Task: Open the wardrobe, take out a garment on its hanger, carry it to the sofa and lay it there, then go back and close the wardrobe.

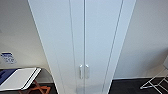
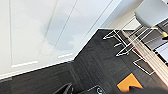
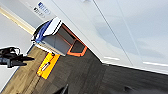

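Wardrobe dead ahead in the head view, both doors shut, seam running down the middle. Handles sit side by side at the seam, low in the view, nothing touching them. Plain white door fronts below the handles.

Left of the wardrobe: a white flat board leaning low over an orange frame, blue sign on the wall above it. Right of it: a white wire chair leg frame on the dark carpet.

Left wrist view: wardrobe base meets the dark carpet; white chairs with wire legs stand well apart from it, next to a table edge. Orange patch on the floor nearby.

Right wrist view: wardrobe doors closed here too, base at the carpet. Beside it the white board on its orange frame, and an orange floor plate.

Fingers on both grippers: cannot tell, only dark slivers at the wrist views' edges. Neither is on the wardrobe.
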Available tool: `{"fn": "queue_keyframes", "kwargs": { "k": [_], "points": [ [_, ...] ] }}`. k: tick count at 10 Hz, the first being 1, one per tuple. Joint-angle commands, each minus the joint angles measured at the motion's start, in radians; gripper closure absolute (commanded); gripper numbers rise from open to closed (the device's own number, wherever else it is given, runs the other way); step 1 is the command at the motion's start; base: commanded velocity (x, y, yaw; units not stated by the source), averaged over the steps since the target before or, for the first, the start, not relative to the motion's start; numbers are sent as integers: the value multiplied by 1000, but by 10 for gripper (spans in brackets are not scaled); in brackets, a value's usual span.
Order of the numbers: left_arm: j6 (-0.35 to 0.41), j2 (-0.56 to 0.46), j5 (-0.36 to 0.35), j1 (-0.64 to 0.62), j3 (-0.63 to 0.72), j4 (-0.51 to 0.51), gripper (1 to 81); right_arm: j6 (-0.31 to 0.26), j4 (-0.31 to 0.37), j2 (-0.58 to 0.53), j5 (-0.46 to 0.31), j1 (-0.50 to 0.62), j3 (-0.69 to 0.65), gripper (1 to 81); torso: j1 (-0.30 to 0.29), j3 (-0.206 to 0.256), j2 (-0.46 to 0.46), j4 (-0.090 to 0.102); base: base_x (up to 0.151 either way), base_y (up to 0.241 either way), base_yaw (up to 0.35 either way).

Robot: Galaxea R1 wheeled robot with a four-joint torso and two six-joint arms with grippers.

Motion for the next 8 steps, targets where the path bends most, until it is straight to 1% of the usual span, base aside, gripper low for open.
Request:
{"fn": "queue_keyframes", "kwargs": {
  "k": [1, 3, 4, 5, 6, 8],
  "points": [
    [-8, -88, 15, -228, 63, 18, 10, 15, 35, -42, -113, 277, 107, 10, 0, 0, 0, 0, 0, 0, 0],
    [-9, -72, 90, -336, 63, -21, 10, 17, 36, 11, -128, 353, 76, 10, 0, 0, 0, 0, 0, 0, 0],
    [-9, -55, 147, -400, 62, -42, 10, 33, 36, 48, -165, 399, 47, 10, 1, -1, 1, 0, 0, 0, 0],
    [-9, -30, 193, -459, 55, -64, 10, 46, 36, 86, -185, 446, 18, 10, 1, -1, 1, 0, 0, 0, 0],
    [-9, -1, 224, -508, 49, -81, 10, 58, 36, 131, -188, 488, -20, 10, 2, -2, 2, 0, 0, 0, 0],
    [-11, 57, 245, -572, 22, -116, 10, 69, 44, 215, -191, 551, -100, 10, 2, -2, 2, 0, 0, 0, 0]
  ]
}}
